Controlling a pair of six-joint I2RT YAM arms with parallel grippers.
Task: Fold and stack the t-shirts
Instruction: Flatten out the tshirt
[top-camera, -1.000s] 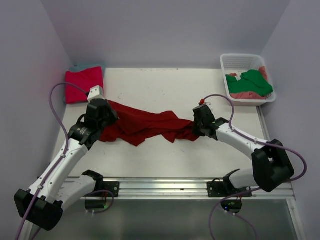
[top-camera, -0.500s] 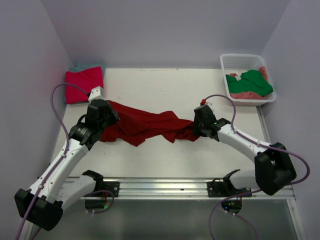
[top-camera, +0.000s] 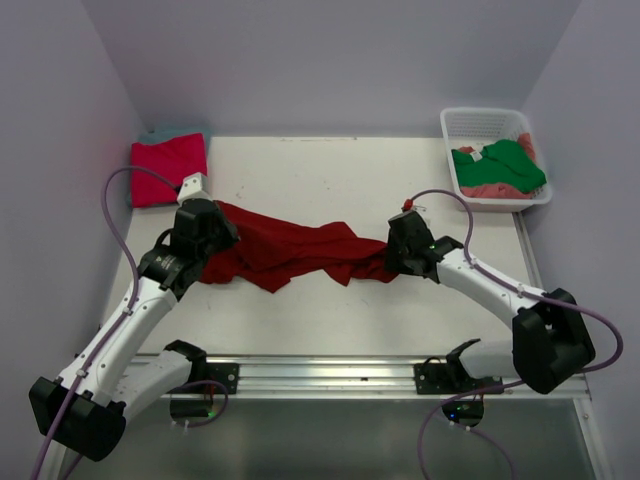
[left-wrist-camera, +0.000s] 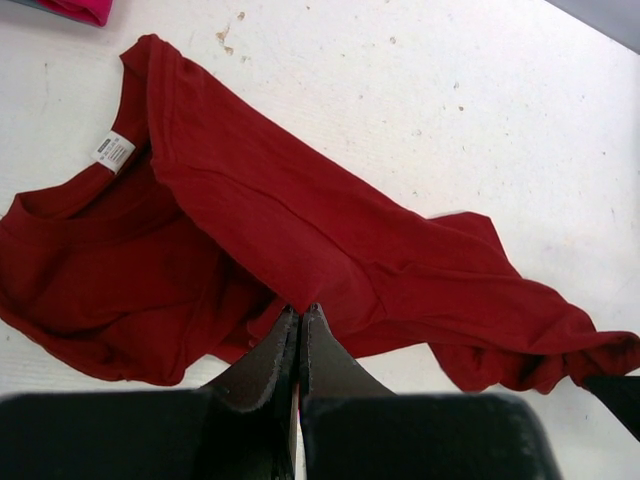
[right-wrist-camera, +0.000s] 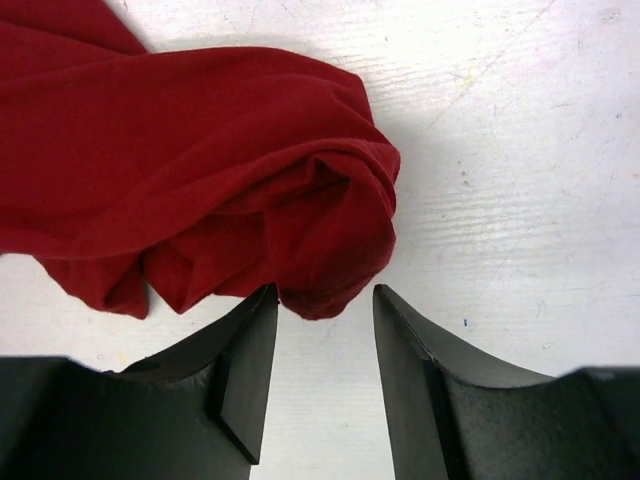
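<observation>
- The dark red t-shirt (top-camera: 290, 250) lies crumpled and stretched sideways across the middle of the white table (top-camera: 330, 170), between the two arms.
- The left gripper (left-wrist-camera: 300, 312) has its jaws pressed together, pinching a fold of the dark red t-shirt near the collar side; the white neck label (left-wrist-camera: 112, 152) faces up.
- The right gripper (right-wrist-camera: 325, 292) stands with its jaws apart and grips nothing. The shirt's bunched right end sits at the mouth of the gap.
- A folded magenta-pink t-shirt (top-camera: 168, 168) lies at the far left corner on a teal t-shirt (top-camera: 160, 133).
- The white basket (top-camera: 480, 120) at the far right holds a green t-shirt (top-camera: 505, 165) over a salmon-pink t-shirt (top-camera: 495, 190).
</observation>
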